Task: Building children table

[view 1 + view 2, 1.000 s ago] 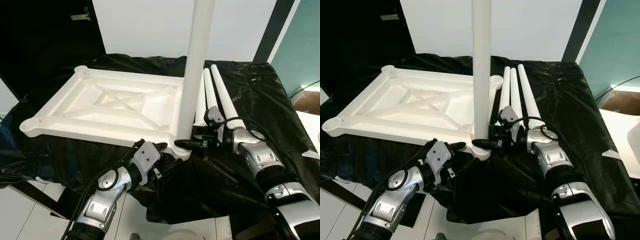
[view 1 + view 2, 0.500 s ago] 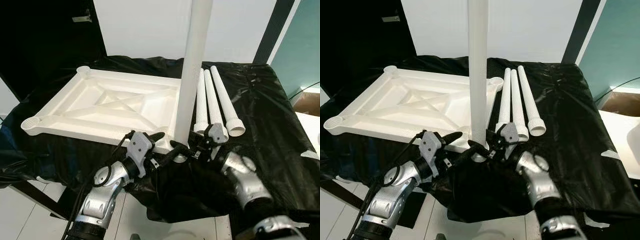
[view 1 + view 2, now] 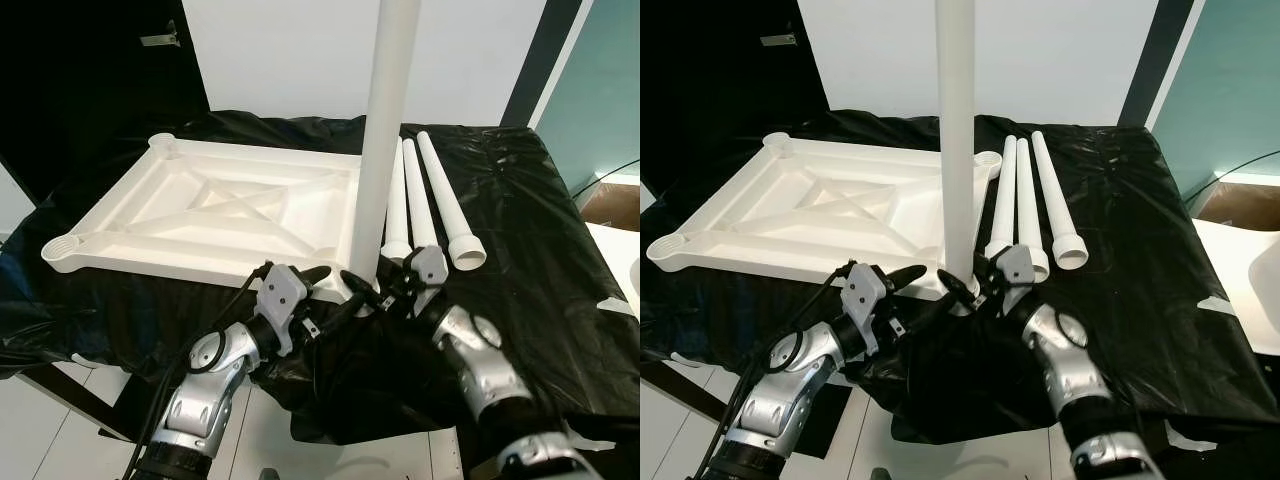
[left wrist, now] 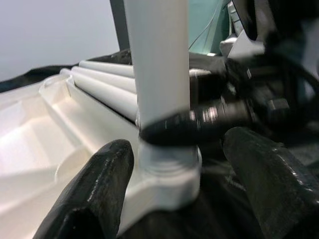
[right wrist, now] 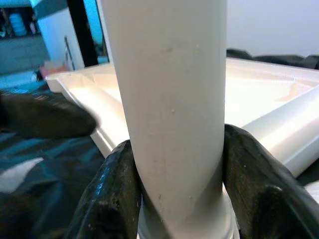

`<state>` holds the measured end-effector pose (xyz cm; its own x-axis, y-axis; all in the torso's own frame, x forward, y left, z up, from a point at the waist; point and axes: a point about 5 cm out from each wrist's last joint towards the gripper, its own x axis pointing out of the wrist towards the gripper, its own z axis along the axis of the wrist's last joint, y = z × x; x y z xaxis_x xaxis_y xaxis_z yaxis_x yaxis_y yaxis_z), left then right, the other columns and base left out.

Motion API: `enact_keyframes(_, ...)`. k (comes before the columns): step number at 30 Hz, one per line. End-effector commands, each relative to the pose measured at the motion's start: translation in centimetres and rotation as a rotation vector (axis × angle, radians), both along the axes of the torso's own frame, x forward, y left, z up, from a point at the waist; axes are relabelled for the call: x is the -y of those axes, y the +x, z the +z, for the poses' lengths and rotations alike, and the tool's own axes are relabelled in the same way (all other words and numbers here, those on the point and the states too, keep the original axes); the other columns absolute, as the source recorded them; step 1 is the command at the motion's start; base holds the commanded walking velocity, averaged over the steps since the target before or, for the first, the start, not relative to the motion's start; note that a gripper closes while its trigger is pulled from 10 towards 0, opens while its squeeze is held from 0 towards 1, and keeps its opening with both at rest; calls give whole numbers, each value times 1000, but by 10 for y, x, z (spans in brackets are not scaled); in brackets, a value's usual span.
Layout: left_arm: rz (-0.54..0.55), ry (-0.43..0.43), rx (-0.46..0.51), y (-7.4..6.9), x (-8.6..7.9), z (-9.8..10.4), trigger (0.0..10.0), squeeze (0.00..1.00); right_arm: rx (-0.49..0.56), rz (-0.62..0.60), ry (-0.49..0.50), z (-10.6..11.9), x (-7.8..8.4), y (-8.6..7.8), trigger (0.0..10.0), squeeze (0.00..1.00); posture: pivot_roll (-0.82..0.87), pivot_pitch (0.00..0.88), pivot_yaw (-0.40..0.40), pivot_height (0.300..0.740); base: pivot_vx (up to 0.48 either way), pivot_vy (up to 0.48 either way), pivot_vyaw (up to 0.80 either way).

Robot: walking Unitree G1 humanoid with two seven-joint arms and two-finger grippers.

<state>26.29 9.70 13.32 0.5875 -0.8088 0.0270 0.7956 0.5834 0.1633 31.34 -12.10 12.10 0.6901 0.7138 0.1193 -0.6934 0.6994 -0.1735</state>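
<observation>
White moulded plastic tabletop (image 3: 210, 215), ribbed underside up, on crinkled black sheeting (image 3: 520, 250); smooth round leg (image 3: 385, 140) upright in near corner socket, right gripper (image 3: 362, 285) pinching its base; left gripper (image 3: 318, 290) fingers spread beside that corner; three spare legs (image 3: 425, 200) alongside

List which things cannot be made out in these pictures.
- Top of the upright white plastic table leg: cut off by the upper edge in both eye views.
- Its socket in the white plastic tabletop: partly hidden by the grippers in both eye views.
- Left wrist view: right gripper blurred.
</observation>
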Motion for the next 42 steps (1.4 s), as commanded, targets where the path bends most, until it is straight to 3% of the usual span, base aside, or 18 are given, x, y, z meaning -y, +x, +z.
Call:
enact_keyframes(1,18,14,-18,0,-3,-4,10000,0,12,40,-10,10,5,5,10000,1000,134,0,-7,740,0,0,0)
enact_keyframes(5,20,15,-18,1,-3,-4,10000,0,13,89,-20,16,5,7,10000,1000,135,0,-7,740,0,0,0)
enact_keyframes(6,21,13,-14,2,-3,-3,10000,0,-10,178,-71,17,2,6,10000,776,138,0,-9,740,0,0,0)
enact_keyframes(10,22,13,-13,2,-3,-2,10000,0,-17,208,-89,18,0,5,10000,776,138,0,-9,740,0,0,0)
enact_keyframes(11,21,12,-11,2,-2,-2,10000,0,-31,271,-124,17,-1,3,10000,0,143,0,-12,740,0,0,0)
enact_keyframes(17,22,13,-10,2,-1,-2,10000,0,-77,366,-195,12,0,4,10000,0,143,0,-12,740,0,0,0)
enact_keyframes(18,23,15,-9,2,-1,-2,10000,0,-100,393,-222,11,2,8,2824,0,150,0,-14,740,0,0,0)
enact_keyframes(19,24,17,-8,2,-1,-2,10000,0,-110,397,-236,12,5,14,0,0,161,0,-20,740,0,0,0)
enact_keyframes(24,42,17,-3,1,-5,-1,10000,0,-119,377,-222,21,15,21,0,0,177,0,-30,740,0,0,0)
enact_keyframes(32,50,20,-8,-2,-7,-3,10000,0,-141,352,-174,14,21,12,0,0,188,0,-34,740,0,0,0)
enact_keyframes(33,50,20,-10,-3,-7,-4,10000,0,-108,273,-103,9,17,5,0,0,183,0,-30,740,0,0,0)
enact_keyframes(34,50,20,-10,-3,-7,-4,10000,0,-108,273,-103,9,17,5,0,0,183,0,-30,740,0,0,0)
enact_keyframes(36,45,21,-12,-2,-6,-4,10000,0,-21,53,54,2,7,-9,0,0,170,0,-24,740,0,0,0)
enact_keyframes(39,41,21,-12,-1,-5,-3,10000,0,20,-57,129,0,1,-16,0,0,165,0,-21,740,0,0,0)
enact_keyframes(42,34,22,-12,-1,-4,-3,10000,0,30,-80,149,-1,-3,-18,0,0,155,0,-13,740,0,0,0)
